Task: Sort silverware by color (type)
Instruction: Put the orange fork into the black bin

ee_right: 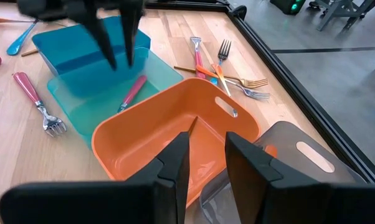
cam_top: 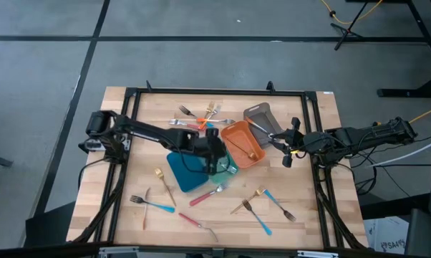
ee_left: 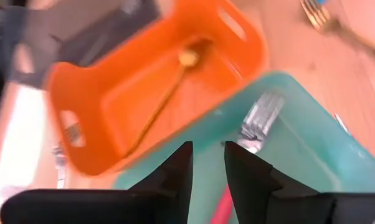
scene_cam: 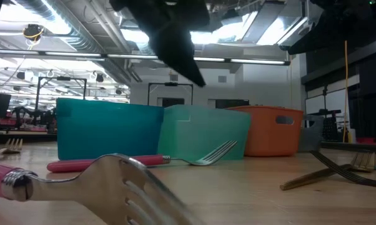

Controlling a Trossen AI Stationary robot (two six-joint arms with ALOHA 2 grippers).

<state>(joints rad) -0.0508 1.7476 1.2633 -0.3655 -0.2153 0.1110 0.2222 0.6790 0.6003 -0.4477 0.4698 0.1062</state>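
Left side of table: loose silverware – a blue-handled fork (cam_top: 149, 204) and a gold fork (cam_top: 165, 184) near the left edge, a pink-handled one (cam_top: 199, 226) nearer still. I've got the left gripper (cam_top: 217, 147) over the teal tray (ee_right: 81, 106), fingers a narrow gap apart, holding nothing. A pink-handled fork (ee_right: 132, 91) lies in that tray below it; the blue tray (cam_top: 183, 175) sits just beside. The orange tray (cam_top: 243, 143) holds a gold utensil (ee_left: 166, 102). A mixed cluster (cam_top: 201, 115) lies on the far side. Right gripper (cam_top: 278, 136) hovers at the orange tray's right edge by the grey tray (cam_top: 258, 115), slightly parted, probably empty – hard to tell. More forks (cam_top: 262, 204) near right. They look light, stiff and slick; I'd pinch mid-handle, across the narrow width.
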